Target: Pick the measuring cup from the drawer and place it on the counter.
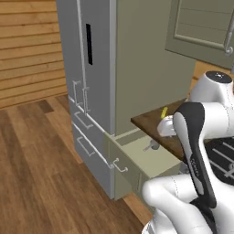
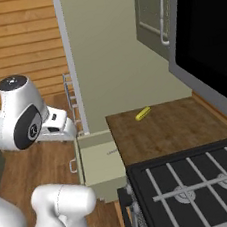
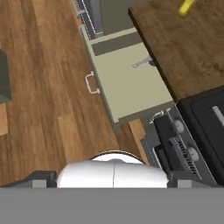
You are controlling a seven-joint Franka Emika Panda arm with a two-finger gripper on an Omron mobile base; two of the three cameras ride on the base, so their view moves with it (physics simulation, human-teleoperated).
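Note:
The drawer (image 3: 127, 85) stands pulled out beside the fridge, pale olive with a silver bar handle (image 3: 92, 83). The measuring cup (image 3: 141, 64) lies inside at the far end, its thin grey handle showing and its bowl partly tucked under the edge of the counter (image 3: 188, 43). From the left base it is a small grey shape (image 1: 151, 146) in the drawer (image 1: 132, 157). My gripper (image 2: 66, 131) hangs high above the floor, to the front of the drawer (image 2: 99, 165), well apart from the cup. Its dark fingertips (image 3: 41, 177) sit wide apart, open, holding nothing.
A yellow banana (image 2: 142, 113) lies on the dark wood counter (image 2: 163, 129). The black stove (image 2: 195, 191) with knobs (image 3: 177, 127) adjoins the counter. The grey fridge (image 1: 91, 68) with its drawers stands just past the drawer. Wood floor (image 3: 43, 87) lies open on the drawer's front side.

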